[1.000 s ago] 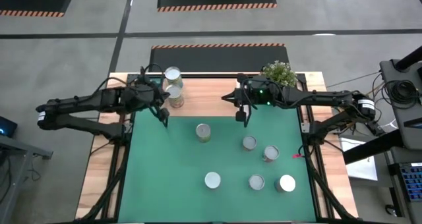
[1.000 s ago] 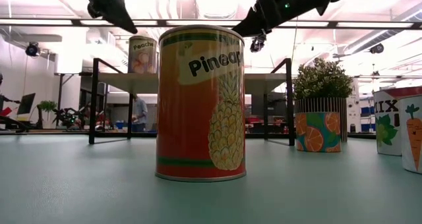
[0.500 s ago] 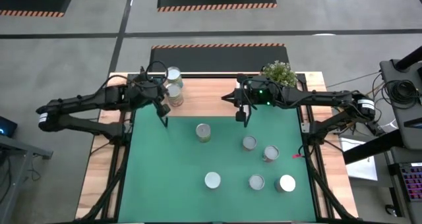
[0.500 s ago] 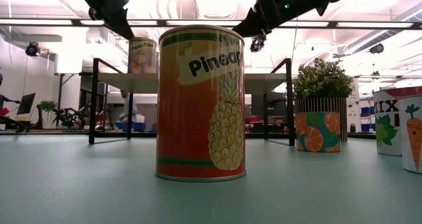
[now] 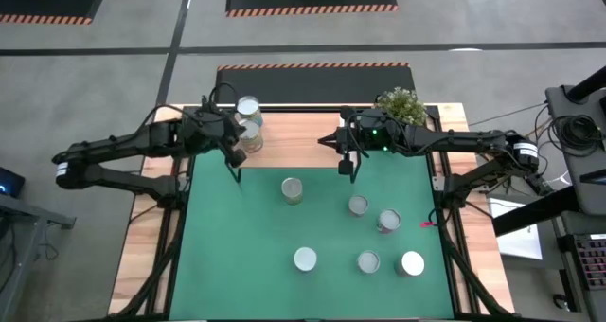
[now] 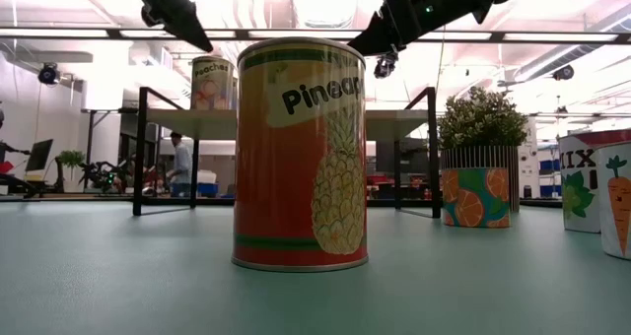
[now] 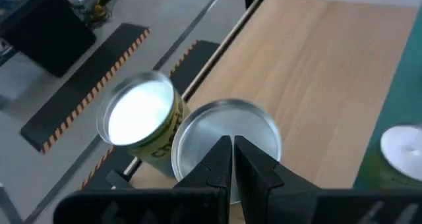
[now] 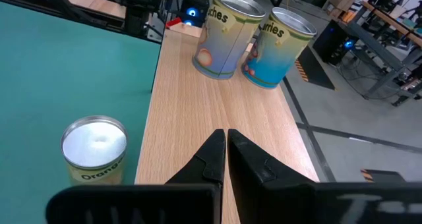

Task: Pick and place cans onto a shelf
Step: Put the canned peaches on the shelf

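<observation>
1. Green mat [image 5: 218, 256] nearest: six cans stand on it in the high view, with the pineapple can [image 6: 300, 155] closest to the low camera. Beside it at the low view's right edge are two more cans, one with a carrot label [image 6: 616, 205].
2. Mid-mat, one can [image 5: 293, 189] stands just ahead of my two grippers; none of the six is touched.
3. My left gripper [image 5: 235, 173] hangs over the shelf's left end, by the two cans. Fingers pressed together, nothing between them. Arm reaches in from the left, elbow out past the table edge.
4. My right gripper [image 5: 347, 168] hangs over the shelf, further right. Fingers pressed together, holding nothing. Arm stretches in from the right.
5. Shelf, far side: two cans stand side by side at its left end, a peaches can [image 8: 224, 34] and a blue-labelled one [image 8: 276, 39], close together, both upright.
6. Potted plant [image 5: 401, 104] at the shelf's right end, behind my right arm.
7. Versus a second ago: left arm has drawn slightly back toward the shelf; right arm unchanged. Cans on the mat unmoved. Beyond the table, a person [image 6: 179, 164] has walked leftward.
</observation>
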Available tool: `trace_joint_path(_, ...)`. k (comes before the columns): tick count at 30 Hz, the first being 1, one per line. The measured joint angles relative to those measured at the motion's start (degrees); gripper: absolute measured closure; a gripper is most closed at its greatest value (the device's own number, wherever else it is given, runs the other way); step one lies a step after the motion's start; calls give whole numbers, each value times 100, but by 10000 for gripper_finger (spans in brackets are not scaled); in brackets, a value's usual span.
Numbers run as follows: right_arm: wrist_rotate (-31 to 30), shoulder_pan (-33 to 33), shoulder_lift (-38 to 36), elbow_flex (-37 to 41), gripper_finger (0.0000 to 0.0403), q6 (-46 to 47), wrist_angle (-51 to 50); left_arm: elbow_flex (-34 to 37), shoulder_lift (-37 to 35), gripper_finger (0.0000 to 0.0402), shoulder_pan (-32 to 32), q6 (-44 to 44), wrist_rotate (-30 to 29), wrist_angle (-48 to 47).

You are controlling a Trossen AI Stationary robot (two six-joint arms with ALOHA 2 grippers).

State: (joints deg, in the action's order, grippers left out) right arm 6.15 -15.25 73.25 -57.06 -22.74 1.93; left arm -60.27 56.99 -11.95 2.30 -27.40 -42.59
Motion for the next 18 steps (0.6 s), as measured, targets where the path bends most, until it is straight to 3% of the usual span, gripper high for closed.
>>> trace_joint_path(18,-1,0,0,0,394,2,-6,187,319,402,-26,-19,-474,115)
